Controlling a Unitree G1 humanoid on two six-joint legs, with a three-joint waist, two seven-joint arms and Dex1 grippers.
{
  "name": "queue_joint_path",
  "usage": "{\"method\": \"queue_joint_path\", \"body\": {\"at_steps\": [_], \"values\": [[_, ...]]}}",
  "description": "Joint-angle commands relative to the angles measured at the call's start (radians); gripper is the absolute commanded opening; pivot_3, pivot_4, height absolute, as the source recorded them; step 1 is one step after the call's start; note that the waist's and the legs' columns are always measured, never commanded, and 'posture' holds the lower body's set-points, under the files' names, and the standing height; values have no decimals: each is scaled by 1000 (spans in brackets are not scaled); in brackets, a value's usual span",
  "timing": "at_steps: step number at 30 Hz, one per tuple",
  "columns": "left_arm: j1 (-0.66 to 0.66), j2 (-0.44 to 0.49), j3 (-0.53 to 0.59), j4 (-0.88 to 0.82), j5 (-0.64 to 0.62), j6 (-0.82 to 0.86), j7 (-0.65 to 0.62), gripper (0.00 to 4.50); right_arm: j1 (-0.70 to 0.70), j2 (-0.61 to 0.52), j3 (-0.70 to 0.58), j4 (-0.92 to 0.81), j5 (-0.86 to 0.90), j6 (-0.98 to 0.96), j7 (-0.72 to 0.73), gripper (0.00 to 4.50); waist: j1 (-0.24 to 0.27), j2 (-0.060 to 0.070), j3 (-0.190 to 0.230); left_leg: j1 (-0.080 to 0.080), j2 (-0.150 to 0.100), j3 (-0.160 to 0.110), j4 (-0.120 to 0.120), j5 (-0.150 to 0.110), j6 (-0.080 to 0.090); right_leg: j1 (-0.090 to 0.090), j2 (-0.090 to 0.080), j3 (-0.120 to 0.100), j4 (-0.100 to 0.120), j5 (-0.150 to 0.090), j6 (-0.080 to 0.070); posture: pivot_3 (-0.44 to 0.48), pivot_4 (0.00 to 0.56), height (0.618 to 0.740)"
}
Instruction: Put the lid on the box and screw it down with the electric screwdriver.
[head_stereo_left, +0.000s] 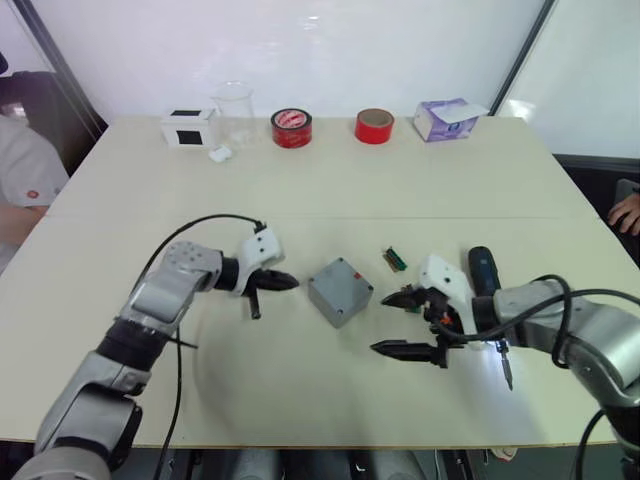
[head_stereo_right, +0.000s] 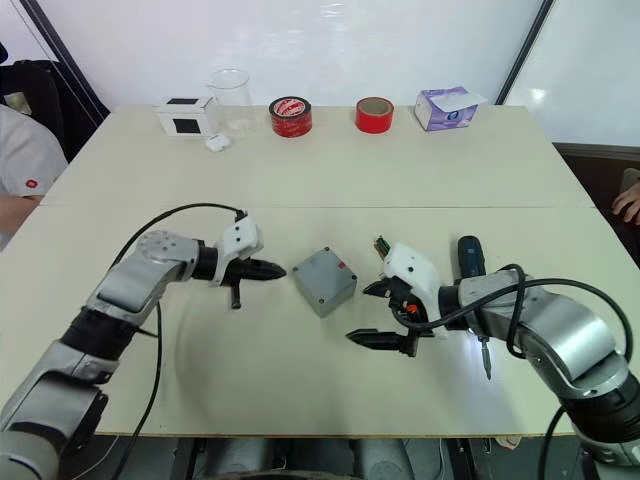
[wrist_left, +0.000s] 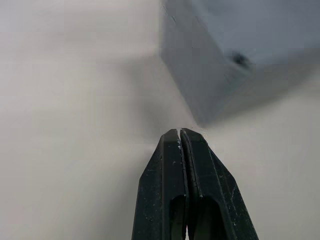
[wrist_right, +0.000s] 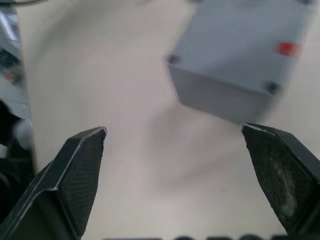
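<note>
The grey box (head_stereo_left: 341, 300) stands at the table's middle with the lid (head_stereo_left: 338, 281) resting on top, red mark up; the right wrist view shows the lid (wrist_right: 240, 45) with its corner screw holes. My left gripper (head_stereo_left: 290, 283) is shut and empty, its tip just left of the box and a little apart from it. To the right of the box, my right gripper (head_stereo_left: 380, 323) is open with nothing between its fingers. The electric screwdriver (head_stereo_left: 486, 275) lies on the table to the right of that gripper, partly under my right arm.
Along the far edge stand a white box with a black face (head_stereo_left: 187, 128), a clear beaker (head_stereo_left: 233, 105), two red tape rolls (head_stereo_left: 291, 127) (head_stereo_left: 374, 126) and a purple-white carton (head_stereo_left: 447, 119). A small green part (head_stereo_left: 396, 260) lies behind my right gripper. A person (head_stereo_left: 20, 170) sits at the left; a hand (head_stereo_left: 625, 212) shows at the right.
</note>
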Motion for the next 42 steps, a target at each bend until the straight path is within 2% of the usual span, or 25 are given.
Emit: {"method": "queue_joint_path", "body": {"at_steps": [1,4,8,35,39,42], "values": [[19,23,12,-115,-49,57,-34,0,-48,19,58,86,-114,-118,1,4461,4,0,0,0,0,0,0,0,0,0,0,0,0,0,0,0,150,740],[18,-8,-8,-128,-42,74,-8,0,-91,105,140,160,-175,-170,-15,4461,5,0,0,0,0,1,0,0,0,0,0,-1,0,0,0,0,150,740],[-5,-63,-5,-87,-36,66,28,0,-95,170,188,135,-169,-158,18,4461,4,0,0,0,0,2,0,0,0,0,0,-1,1,0,0,0,150,740],[-32,-84,18,-17,-19,13,57,0,-48,234,146,-10,-123,-19,-1,4461,3,0,0,0,-1,-1,0,0,0,0,0,-1,1,0,0,0,150,740],[-17,-57,37,-55,-40,39,41,0,-38,202,77,-30,-101,3,-3,4461,3,0,0,0,-1,-1,0,0,0,0,0,-1,1,0,0,0,150,740],[3,-4,68,-106,-78,77,7,0,-28,169,-74,-35,-13,62,5,4461,3,0,0,0,-1,-1,0,0,0,0,0,-1,1,0,0,0,150,740]]}}
